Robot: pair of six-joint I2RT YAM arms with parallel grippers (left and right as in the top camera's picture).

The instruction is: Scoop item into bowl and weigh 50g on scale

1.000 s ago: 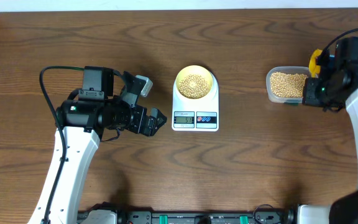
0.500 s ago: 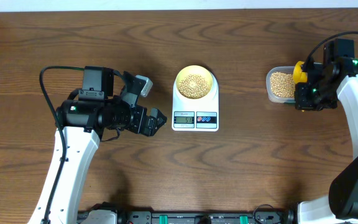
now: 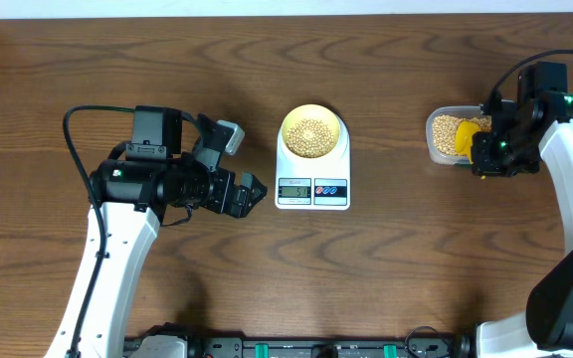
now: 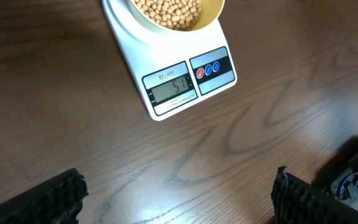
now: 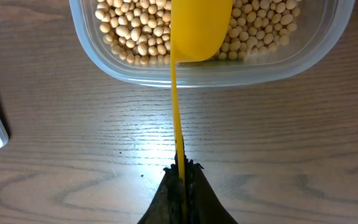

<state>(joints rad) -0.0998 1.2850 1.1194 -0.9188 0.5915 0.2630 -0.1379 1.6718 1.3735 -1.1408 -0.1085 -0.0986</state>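
Lowered, one scoop (image 3: 469,135) enters one tub (image 3: 431,137); one bowl (image 3: 286,132), one scale (image 3: 312,171).

Robot lab bench; two arms (image 3: 117,249) at a wooden table (image 3: 386,268).

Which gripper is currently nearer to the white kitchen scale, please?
Left. The left gripper hangs open close beside the scale, apart from it; the right gripper is much farther on the opposite side, shut on the yellow scoop over the clear tub.
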